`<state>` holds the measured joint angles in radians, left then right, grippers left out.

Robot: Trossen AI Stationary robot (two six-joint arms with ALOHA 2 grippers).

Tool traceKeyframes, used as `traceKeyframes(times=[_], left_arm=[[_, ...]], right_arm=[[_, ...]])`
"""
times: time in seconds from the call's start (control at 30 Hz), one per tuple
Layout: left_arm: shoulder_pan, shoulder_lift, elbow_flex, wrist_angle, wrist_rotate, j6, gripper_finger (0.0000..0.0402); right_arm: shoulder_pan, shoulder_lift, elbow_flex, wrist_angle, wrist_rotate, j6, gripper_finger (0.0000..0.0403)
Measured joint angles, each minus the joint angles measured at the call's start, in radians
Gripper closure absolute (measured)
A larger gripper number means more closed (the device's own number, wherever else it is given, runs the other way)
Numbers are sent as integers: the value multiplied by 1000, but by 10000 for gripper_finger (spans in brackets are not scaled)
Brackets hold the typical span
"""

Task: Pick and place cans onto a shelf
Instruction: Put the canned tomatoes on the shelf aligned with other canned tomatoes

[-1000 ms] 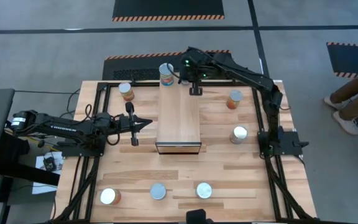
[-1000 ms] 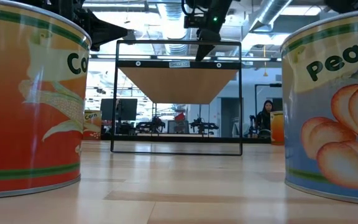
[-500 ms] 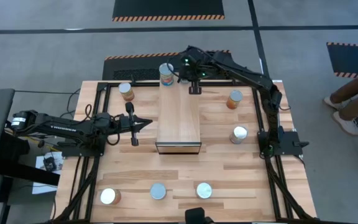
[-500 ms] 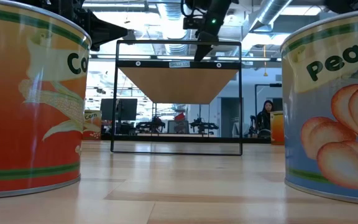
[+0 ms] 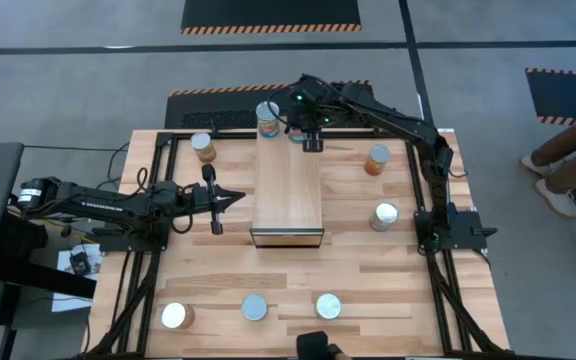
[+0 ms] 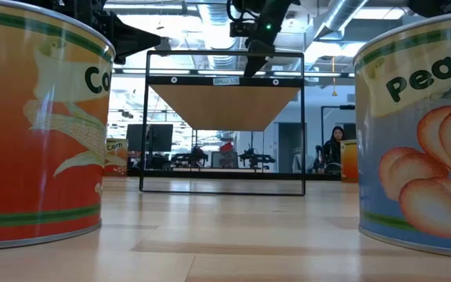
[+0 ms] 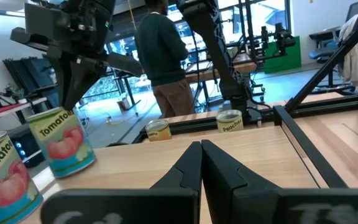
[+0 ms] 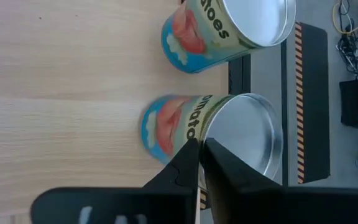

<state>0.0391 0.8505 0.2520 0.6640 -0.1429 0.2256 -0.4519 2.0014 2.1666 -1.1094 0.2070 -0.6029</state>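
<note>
Slatted pale-wood bench (image 5: pixel 218 290) carries a long light-wood box shelf (image 5: pixel 288 195) at its middle, with two blue-labelled tomato tins (image 8: pixel 213 134) at the shelf's far end and six more silver-topped tins (image 5: pixel 255 307) scattered around it. Above those two tins hovers the right claw (image 5: pixel 311 140), fingers slightly parted and holding nothing, while the left claw (image 5: pixel 211 198) waits beside the shelf, pressed shut. I judge the barely open claw, so close above a tin's rim, could tip it off the shelf's end.
</note>
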Motion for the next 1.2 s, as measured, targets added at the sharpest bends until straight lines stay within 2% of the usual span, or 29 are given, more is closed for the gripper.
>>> traceKeyframes(times=[0.13, 0.4, 0.7, 0.93, 1.2], left_arm=[[0, 0, 0, 0, 0, 0, 401], [0, 0, 0, 0, 0, 0, 402], [0, 0, 0, 0, 0, -1, 401], [0, 0, 0, 1, 5, -9, 401], [0, 0, 0, 4, 5, -10, 401]], right_arm=[[0, 0, 0, 26, 0, 1, 337], [7, 0, 0, 67, 5, 2, 336], [-5, -32, -3, -131, -3, 53, 394], [-57, -33, -74, -116, 4, 105, 391], [-75, -35, -123, 16, 4, 105, 389]])
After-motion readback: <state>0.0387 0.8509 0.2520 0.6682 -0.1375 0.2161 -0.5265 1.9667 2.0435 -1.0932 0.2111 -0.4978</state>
